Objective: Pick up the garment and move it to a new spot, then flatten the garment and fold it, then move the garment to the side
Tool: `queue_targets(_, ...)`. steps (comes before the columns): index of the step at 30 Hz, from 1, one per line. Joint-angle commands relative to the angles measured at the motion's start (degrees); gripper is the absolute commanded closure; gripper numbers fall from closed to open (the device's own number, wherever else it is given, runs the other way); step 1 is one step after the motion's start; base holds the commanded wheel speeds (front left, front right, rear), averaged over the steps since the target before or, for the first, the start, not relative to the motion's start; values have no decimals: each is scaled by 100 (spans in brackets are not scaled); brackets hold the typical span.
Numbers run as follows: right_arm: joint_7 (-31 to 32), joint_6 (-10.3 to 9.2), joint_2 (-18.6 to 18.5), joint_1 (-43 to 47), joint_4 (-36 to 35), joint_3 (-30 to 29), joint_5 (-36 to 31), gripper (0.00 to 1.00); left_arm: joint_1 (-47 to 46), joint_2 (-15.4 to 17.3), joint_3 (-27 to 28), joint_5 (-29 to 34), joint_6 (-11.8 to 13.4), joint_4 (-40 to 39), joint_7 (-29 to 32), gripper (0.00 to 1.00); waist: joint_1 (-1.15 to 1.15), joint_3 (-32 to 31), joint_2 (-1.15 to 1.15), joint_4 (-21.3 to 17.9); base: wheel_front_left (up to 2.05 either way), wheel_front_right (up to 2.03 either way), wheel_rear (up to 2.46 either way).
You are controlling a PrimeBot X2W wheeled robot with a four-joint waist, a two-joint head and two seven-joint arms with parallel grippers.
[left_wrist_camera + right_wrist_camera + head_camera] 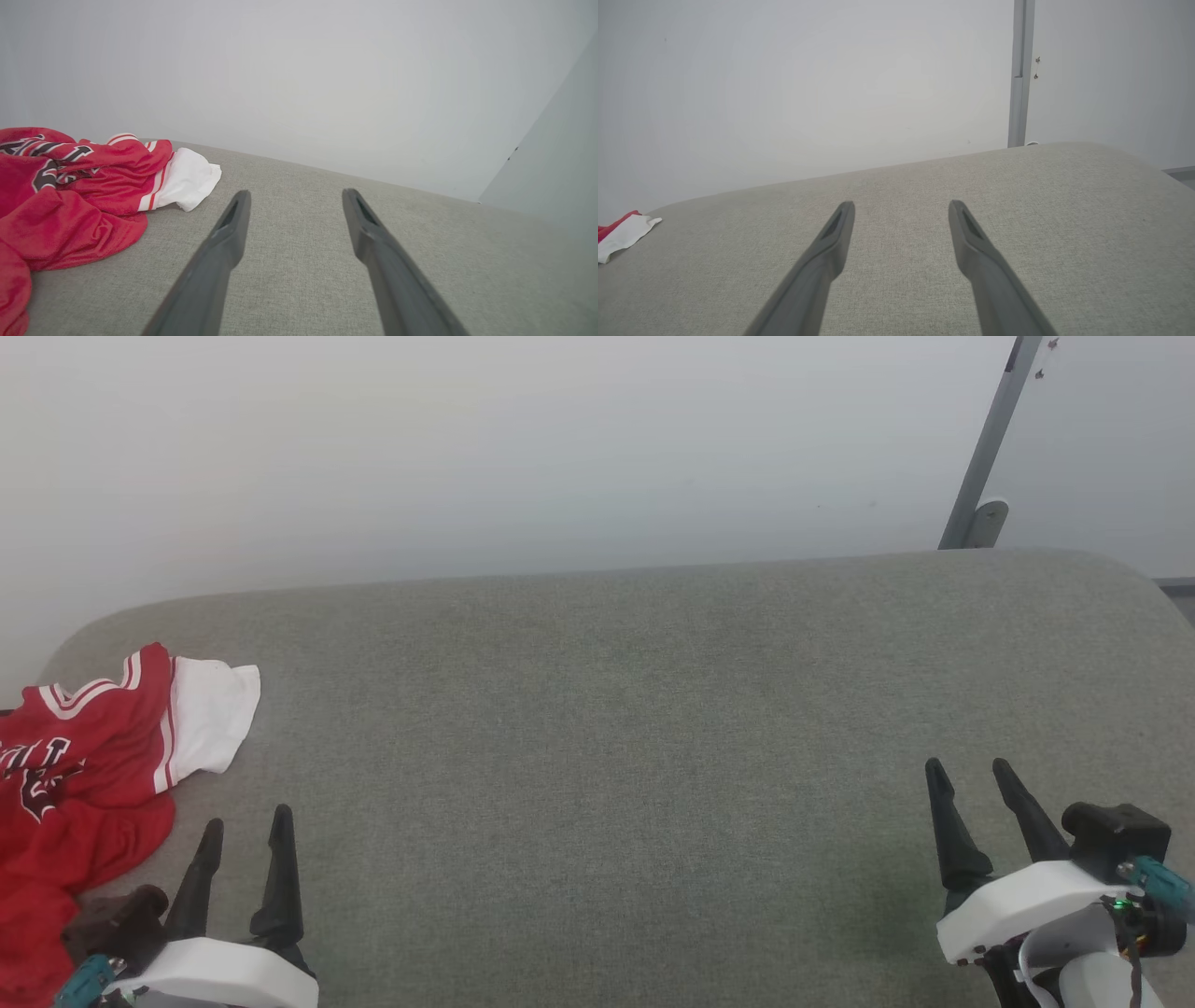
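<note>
The garment [89, 761] is a red jersey-style shirt with a white sleeve and black-and-white lettering, lying crumpled at the far left of the grey cushioned surface [607, 728]. In the left wrist view the garment [70, 196] is bunched to the left of the fingers, its white sleeve nearest them. A corner of the garment [621, 231] peeks in at the left edge of the right wrist view. My left gripper [247, 821] is open and empty, just right of the cloth. My right gripper [966, 767] is open and empty, far off at the lower right.
A pale wall rises behind the surface's far edge. A grey metal post [985, 448] leans at the back right, also standing as the post [1020, 74] in the right wrist view. The surface's rounded right end [1139, 579] drops off beside it.
</note>
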Motion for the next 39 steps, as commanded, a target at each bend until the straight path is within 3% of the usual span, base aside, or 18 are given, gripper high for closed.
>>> queue_targets(1, -64, 4, -30, 30, -30, 16, -155, 0, 32, 29, 24, 166, -30, -11, -57, 0, 0, -2, 0, 0, 0, 0, 0)
queue_targets(22, -241, 3, -85, 54, -69, 81, -927, 0, 97, 95, 5, 867, -36, 38, -267, 0, 0, -19, 0, -16, 0, 0, 0)
queue_targets(39, -205, 3, -65, 83, -101, 92, -889, 0, 25, 114, -51, 740, -40, 141, -261, 0, 0, -12, 0, 24, 0, 0, 0)
